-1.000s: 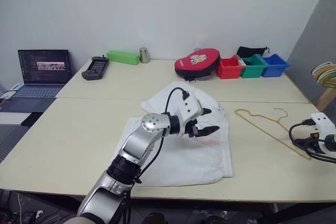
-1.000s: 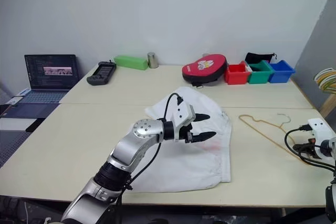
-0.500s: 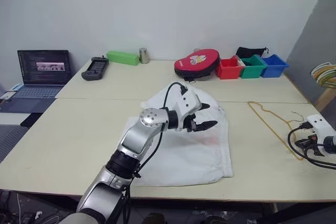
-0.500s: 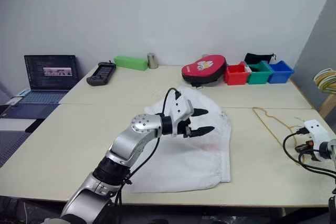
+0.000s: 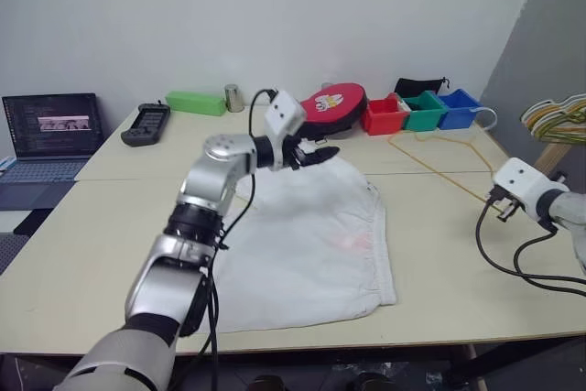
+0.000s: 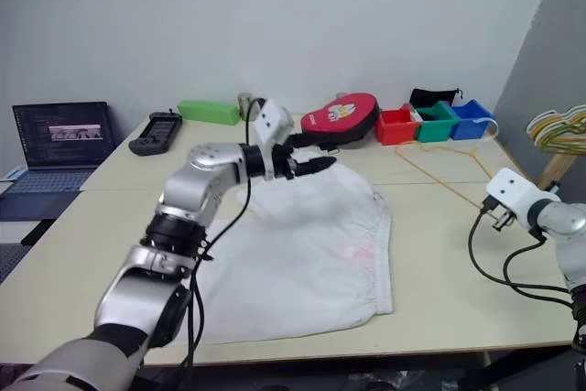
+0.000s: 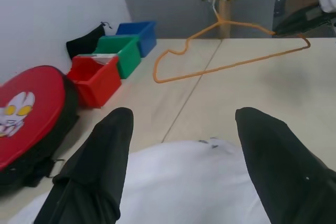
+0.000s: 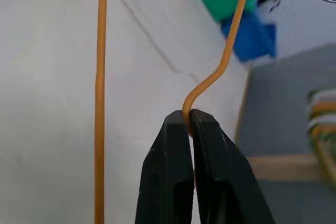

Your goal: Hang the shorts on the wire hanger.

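I have the right tool (image 8: 190, 124) pinched tight on the wire hanger (image 5: 438, 155), its two black fingers (image 8: 165, 182) closed on the bend at one shoulder of the triangle. The hanger is lifted off the counter (image 5: 458, 254) to the right of the shorts (image 5: 307, 244), its long bottom wire running from my tool away toward the red bin (image 5: 383, 116), with the small hook out at the far end by the blue bin (image 5: 458, 103). It is thin, springy wire, light, and held at one corner like this I expect it to swing and twist easily, so I would move it slowly.

The shorts lie flat and spread on the counter, long axis running from the near edge up toward the red pouch (image 5: 331, 103), waistband at the right side as best I can judge; I cannot make out the cord clearly. The fabric looks thin and limp: it should bunch and slide over the wire rather than hold a shape, so I would take it by the hem or waistband edge, not the middle.

My left tool (image 5: 307, 155) hovers over the far edge of the shorts, just short of the red pouch, jaws apart and holding nothing.
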